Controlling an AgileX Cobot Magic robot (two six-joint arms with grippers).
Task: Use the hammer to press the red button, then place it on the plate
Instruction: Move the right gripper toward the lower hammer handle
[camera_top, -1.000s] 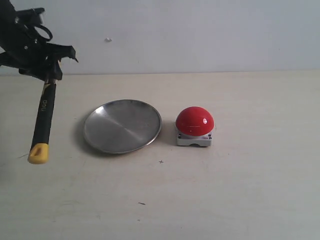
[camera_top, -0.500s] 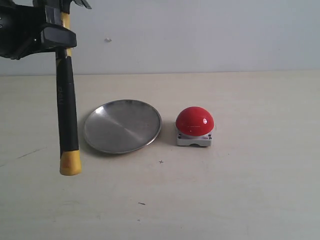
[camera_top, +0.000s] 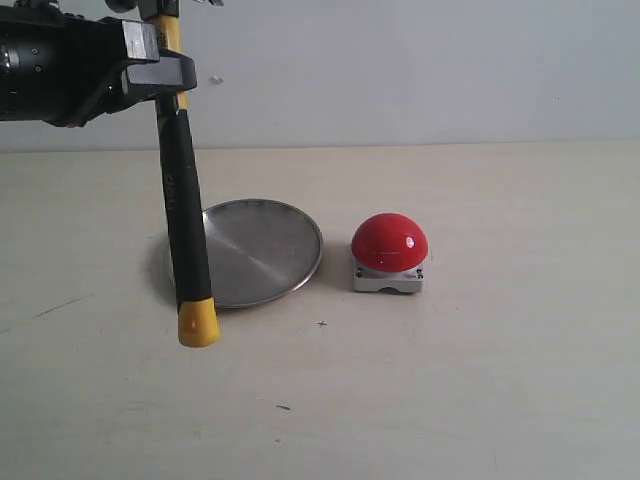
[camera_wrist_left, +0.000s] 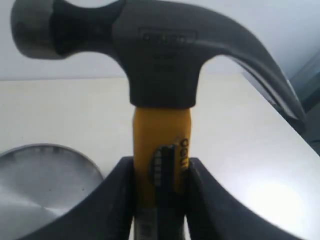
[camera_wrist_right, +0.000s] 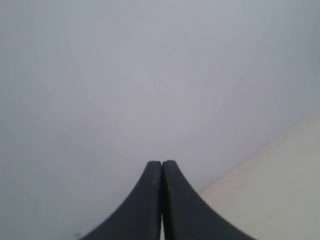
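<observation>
My left gripper (camera_top: 165, 65) is shut on the hammer (camera_top: 183, 210) at its yellow neck, high at the upper left. The black handle hangs down, its yellow end in front of the left rim of the silver plate (camera_top: 255, 250). The left wrist view shows the dark steel head (camera_wrist_left: 160, 55) above my left gripper (camera_wrist_left: 160, 167), whose fingers clamp the yellow neck, and part of the plate (camera_wrist_left: 40, 185). The red button (camera_top: 389, 243) on its grey base sits right of the plate, untouched. My right gripper (camera_wrist_right: 161, 165) is shut on nothing and faces the wall; the exterior view does not show it.
The pale table (camera_top: 500, 380) carries only the plate and the button, with small dark specks near the front. A white wall runs along the table's far edge.
My left gripper has carried the hammer up and rightward, from the far left of the table to in front of the plate's left rim. Plate and button have not moved.
</observation>
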